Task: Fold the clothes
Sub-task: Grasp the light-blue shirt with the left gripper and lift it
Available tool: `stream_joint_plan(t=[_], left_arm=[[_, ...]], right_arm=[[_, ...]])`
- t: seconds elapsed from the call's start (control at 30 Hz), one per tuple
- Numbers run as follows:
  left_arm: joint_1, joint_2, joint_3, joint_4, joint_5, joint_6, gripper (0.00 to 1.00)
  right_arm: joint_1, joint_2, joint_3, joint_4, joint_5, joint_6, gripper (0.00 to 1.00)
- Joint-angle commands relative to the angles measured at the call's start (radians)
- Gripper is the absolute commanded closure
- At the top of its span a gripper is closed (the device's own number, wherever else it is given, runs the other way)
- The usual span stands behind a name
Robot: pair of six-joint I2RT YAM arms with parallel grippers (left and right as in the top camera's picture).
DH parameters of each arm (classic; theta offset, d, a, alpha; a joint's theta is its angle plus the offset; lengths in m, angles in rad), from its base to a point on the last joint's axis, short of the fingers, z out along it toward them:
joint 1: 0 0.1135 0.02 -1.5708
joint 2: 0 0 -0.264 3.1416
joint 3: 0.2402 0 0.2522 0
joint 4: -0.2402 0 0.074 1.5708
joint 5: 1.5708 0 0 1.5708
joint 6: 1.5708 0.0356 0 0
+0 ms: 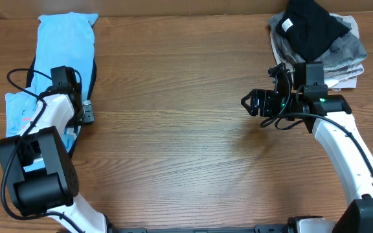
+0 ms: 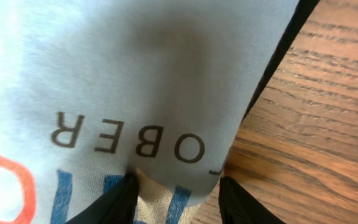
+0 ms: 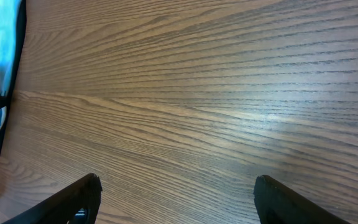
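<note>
My arm hides much of the light blue T-shirt (image 1: 67, 40); left gripper (image 2: 176, 193) is closing on its printed edge; right gripper (image 3: 176, 193) wide apart, holding nothing, over bare bench (image 1: 173, 129).

A light blue folded T-shirt (image 1: 65, 45) lies at the wooden table's (image 1: 173, 129) left; dark and grey garments (image 1: 316, 39) sit piled at top right.

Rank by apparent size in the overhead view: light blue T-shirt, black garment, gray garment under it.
1. light blue T-shirt, partly hidden by the left arm.
2-3. black garment and gray garment: unsure, since the black one covers much of the gray.
</note>
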State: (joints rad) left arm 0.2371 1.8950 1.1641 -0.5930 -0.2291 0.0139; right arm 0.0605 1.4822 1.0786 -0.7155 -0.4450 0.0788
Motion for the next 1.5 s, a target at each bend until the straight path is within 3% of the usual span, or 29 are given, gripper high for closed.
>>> stream_joint_plan(t=[0.0,0.17,0.33,0.7,0.83,1.17,1.3,1.47], left_arm=[[-0.002,0.039,0.013,0.004,-0.014,0.035,0.59],[-0.002,0.049,0.013,-0.001,-0.014,0.034,0.75],[-0.002,0.048,0.014,0.0,-0.015,0.034,0.81],[-0.002,0.046,0.138,-0.14,-0.018,0.034,0.81],[-0.002,0.046,0.167,-0.166,-0.015,0.034,0.92],[-0.002,0.046,0.169,-0.168,-0.01,0.03,0.96],[-0.003,0.046,0.244,-0.274,0.078,0.023,0.96],[-0.012,0.04,0.47,-0.492,0.249,0.024,0.96]], right_arm=[[0.003,0.001,0.028,0.006,0.0,0.003,0.18],[0.003,0.001,0.028,0.006,0.011,0.003,0.18],[0.003,0.001,0.028,0.006,0.011,0.003,0.18],[0.003,0.001,0.028,0.007,0.026,0.003,0.18],[0.003,0.001,0.028,0.006,0.025,0.003,0.18],[0.003,0.001,0.028,0.006,0.025,0.003,0.18],[0.003,0.001,0.028,0.01,0.025,0.003,0.18],[0.003,-0.001,0.029,0.03,0.023,0.003,0.26]])
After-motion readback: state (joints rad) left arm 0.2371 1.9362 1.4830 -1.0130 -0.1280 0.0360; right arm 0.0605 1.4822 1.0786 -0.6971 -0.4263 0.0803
